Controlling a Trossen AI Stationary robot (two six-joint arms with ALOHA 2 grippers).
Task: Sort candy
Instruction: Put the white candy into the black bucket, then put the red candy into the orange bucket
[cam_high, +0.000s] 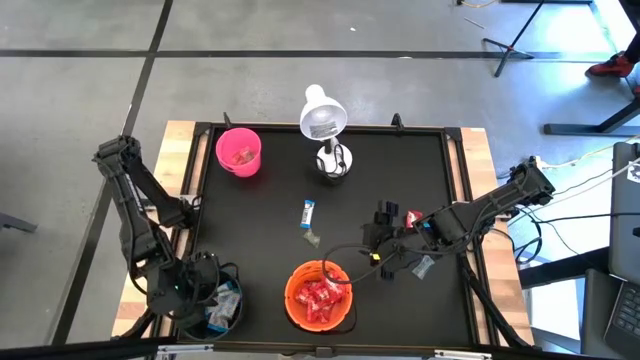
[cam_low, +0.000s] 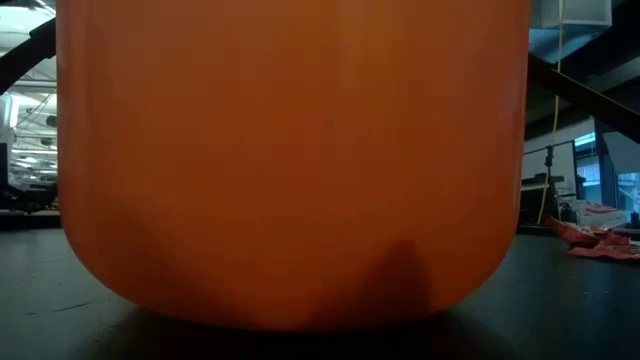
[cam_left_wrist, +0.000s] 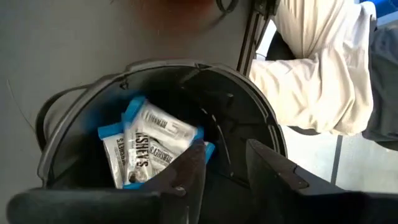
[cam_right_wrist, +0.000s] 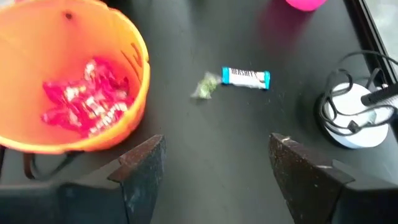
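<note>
An orange bowl (cam_low: 290, 160) fills the low view; left hand (cam_left_wrist: 224, 165), fingers apart, hangs over a dark bin (cam_left_wrist: 68, 124) holding blue-and-white candy (cam_left_wrist: 152, 146), seemingly releasing one, while right hand (cam_right_wrist: 214, 165) gapes near a loose bar (cam_right_wrist: 246, 77).

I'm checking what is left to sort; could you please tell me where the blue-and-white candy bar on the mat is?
In the high view the blue-and-white candy bar lies mid-mat, beside a small greenish wrapper, between the lamp and the orange bowl.

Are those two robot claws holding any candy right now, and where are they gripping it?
Neither holds anything. The left gripper hangs open over blue-and-white candy in the dark bucket; the right gripper is open over the bare mat.
</note>
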